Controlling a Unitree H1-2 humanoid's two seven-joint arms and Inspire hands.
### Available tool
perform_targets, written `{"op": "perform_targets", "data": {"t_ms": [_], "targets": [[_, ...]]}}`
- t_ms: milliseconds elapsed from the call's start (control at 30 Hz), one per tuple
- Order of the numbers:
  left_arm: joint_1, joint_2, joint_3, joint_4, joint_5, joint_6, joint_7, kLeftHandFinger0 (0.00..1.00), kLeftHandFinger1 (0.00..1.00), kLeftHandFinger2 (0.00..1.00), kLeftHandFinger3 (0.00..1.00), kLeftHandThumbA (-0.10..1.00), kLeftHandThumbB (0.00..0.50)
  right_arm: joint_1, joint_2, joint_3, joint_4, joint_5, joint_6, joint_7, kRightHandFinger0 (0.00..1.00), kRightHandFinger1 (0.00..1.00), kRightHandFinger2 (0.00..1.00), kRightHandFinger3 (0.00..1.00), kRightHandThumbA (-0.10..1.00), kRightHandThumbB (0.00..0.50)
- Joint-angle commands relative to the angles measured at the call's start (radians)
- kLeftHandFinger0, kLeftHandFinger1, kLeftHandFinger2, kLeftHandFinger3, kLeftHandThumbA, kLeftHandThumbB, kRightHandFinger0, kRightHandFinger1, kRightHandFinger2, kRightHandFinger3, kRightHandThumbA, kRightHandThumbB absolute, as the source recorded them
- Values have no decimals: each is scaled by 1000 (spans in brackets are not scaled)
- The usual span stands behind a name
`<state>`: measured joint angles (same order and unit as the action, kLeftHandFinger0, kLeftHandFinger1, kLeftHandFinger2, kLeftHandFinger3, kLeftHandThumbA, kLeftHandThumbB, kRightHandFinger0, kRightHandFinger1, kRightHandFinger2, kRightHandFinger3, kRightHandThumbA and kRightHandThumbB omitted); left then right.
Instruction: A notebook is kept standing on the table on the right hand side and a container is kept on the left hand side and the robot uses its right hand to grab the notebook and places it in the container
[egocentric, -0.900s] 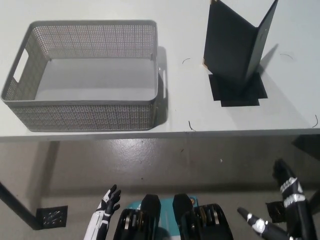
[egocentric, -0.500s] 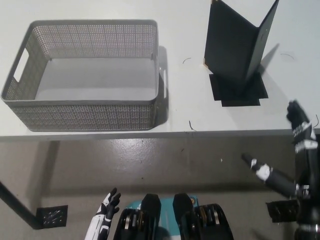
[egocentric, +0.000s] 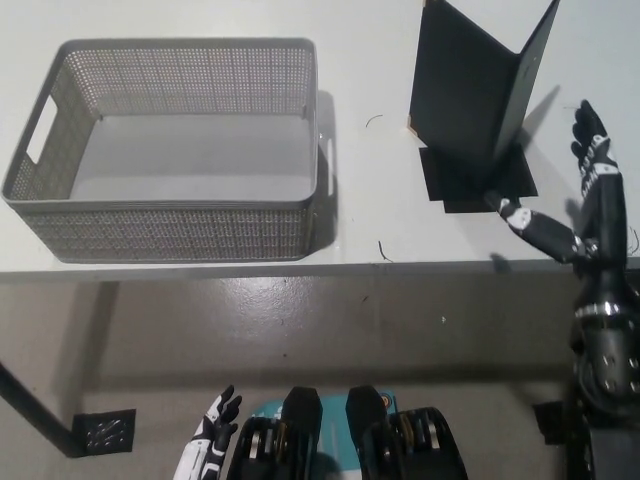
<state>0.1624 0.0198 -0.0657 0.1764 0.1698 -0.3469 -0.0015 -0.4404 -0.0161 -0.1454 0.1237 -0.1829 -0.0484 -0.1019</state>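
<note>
Starting from the left of the head view, my white left hand (egocentric: 212, 440) rests low, below the table edge and far from the work; it holds nothing and its fingers look a little apart. Above it, on the left part of the table (egocentric: 360, 90), stands the grey mesh container (egocentric: 165, 240), which has nothing inside, so the placing is not yet done. Going to the right, the black notebook (egocentric: 465, 90) stands upright on its lower edge over a black square mark (egocentric: 455, 195). It is opened like a V: the spine runs vertical and lies on the side nearer to me, and the two covers spread away toward the far edge of the table, so its long axis points up from the table. At the far right, my black right hand (egocentric: 575, 195) hovers over the table just beside the notebook, with the fingers spread wide and holding nothing; one finger reaches toward the black mark and another points up past the right cover. I judge the step in hand is the approach for the grasp. The next move, I think, needs the hand to travel left and close around the covers near the spine, without pushing the notebook over.
</note>
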Motion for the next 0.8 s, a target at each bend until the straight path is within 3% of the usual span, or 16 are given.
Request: {"op": "perform_targets", "data": {"t_ms": [0, 67, 167, 367, 633, 767], "targets": [[10, -1, -6, -7, 12, -50, 21, 1000, 1000, 1000, 1000, 1000, 377, -107, -17, -25, 98, 29, 11, -54, 1000, 1000, 1000, 1000, 1000, 432], [9, -2, -5, -5, 0, -51, 15, 1000, 1000, 1000, 1000, 1000, 394, -167, -26, -24, 195, 16, 7, -71, 1000, 1000, 1000, 1000, 1000, 453], [18, -5, -7, -4, 1, -54, 15, 1000, 1000, 1000, 1000, 1000, 399, -212, -34, -26, 284, 38, -18, -67, 1000, 1000, 1000, 1000, 1000, 423], [25, -4, -8, -2, -7, -66, 10, 1000, 1000, 1000, 1000, 1000, 391, -342, -54, -43, 490, 72, -39, -88, 1000, 1000, 1000, 1000, 1000, 479], [44, -4, -14, -1, -18, -77, 0, 1000, 1000, 1000, 1000, 1000, 413, -508, -54, -73, 729, 122, -45, -129, 1000, 1000, 1000, 1000, 1000, 500], [54, -5, -18, 5, -22, -87, -2, 1000, 1000, 1000, 1000, 1000, 433, -611, -59, -110, 887, 187, -78, -103, 1000, 1000, 1000, 1000, 1000, 488]]}}
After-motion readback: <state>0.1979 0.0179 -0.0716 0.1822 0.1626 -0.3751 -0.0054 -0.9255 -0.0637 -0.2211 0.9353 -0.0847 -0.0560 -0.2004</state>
